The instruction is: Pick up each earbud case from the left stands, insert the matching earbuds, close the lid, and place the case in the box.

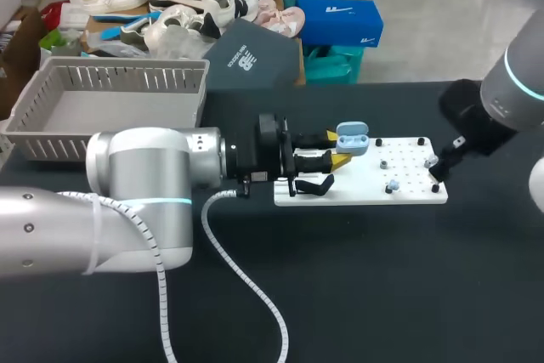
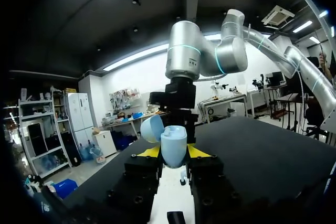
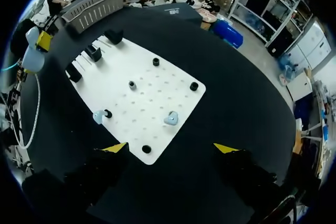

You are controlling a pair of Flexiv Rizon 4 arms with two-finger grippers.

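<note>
Left gripper (image 2: 173,153) clasps the pale blue, rounded plastic earbud case (image 1: 351,137), lid open, between both yellow tips, over the white perforated board's (image 1: 365,191) stand end. Right gripper (image 3: 171,148) hangs spread wide over the board's opposite edge, near a pale blue earbud (image 3: 171,118).

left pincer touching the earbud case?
Touching. Left wrist view: both yellow tips of the left pincer press the earbud case from opposite sides.
</note>
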